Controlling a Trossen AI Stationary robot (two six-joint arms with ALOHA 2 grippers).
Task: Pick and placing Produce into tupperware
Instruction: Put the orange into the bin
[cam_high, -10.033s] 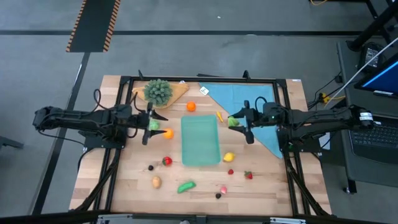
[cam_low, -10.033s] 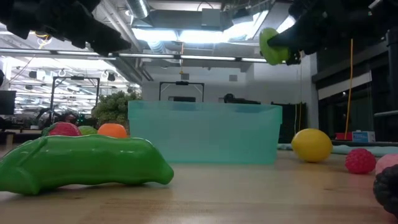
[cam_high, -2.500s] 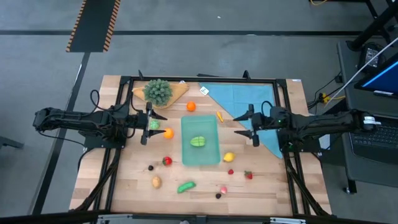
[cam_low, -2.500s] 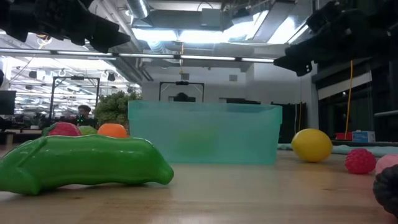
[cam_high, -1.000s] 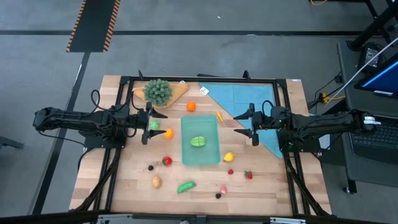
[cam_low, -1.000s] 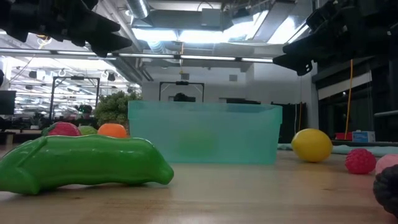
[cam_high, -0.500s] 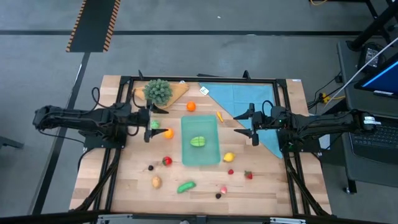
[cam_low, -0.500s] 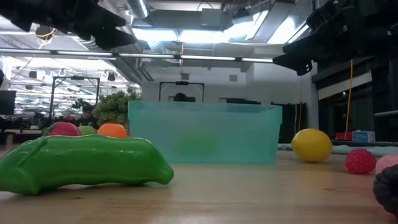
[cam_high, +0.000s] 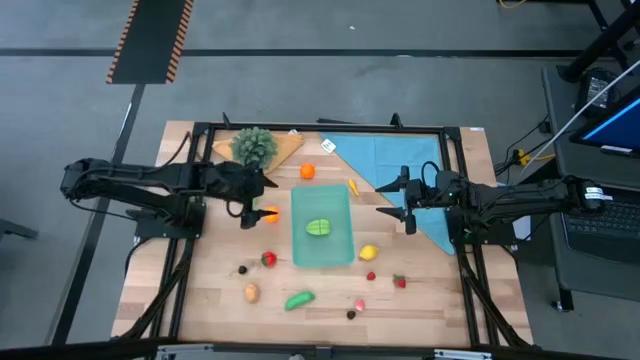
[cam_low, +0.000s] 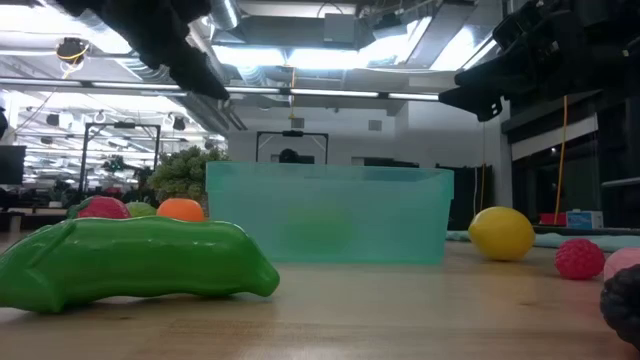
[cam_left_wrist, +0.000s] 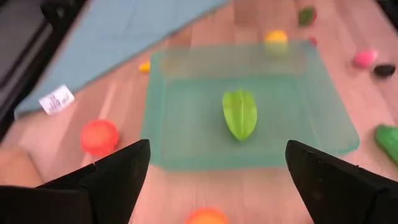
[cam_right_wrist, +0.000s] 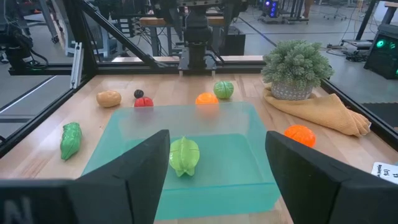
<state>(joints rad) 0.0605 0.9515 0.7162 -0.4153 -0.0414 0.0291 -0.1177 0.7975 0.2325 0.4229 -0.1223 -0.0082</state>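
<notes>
The teal tupperware (cam_high: 322, 227) sits mid-table with one green leafy piece (cam_high: 319, 228) lying on its floor. Loose produce lies around it: an orange (cam_high: 270, 213) and a green fruit (cam_right_wrist: 223, 89) at its left, a tangerine (cam_high: 307, 171) behind it, a lemon (cam_high: 368, 253), a strawberry (cam_high: 268, 258), a potato (cam_high: 251, 292) and a pea pod (cam_high: 298, 299). My left gripper (cam_high: 256, 203) hangs open and tipped down above the orange, left of the tupperware. My right gripper (cam_high: 390, 198) stands open and empty to the container's right.
A bushy green plant (cam_high: 254, 145) on a tan cloth and a light-blue cloth (cam_high: 400, 160) lie at the back. Small red, pink and dark pieces (cam_high: 371, 276) are scattered near the front right. Black frame rails run along the table's sides.
My left gripper has moved toward the tupperware, tipping its fingers downward so that it now hangs over the orange and the green fruit. Nothing on the table has shifted.
</notes>
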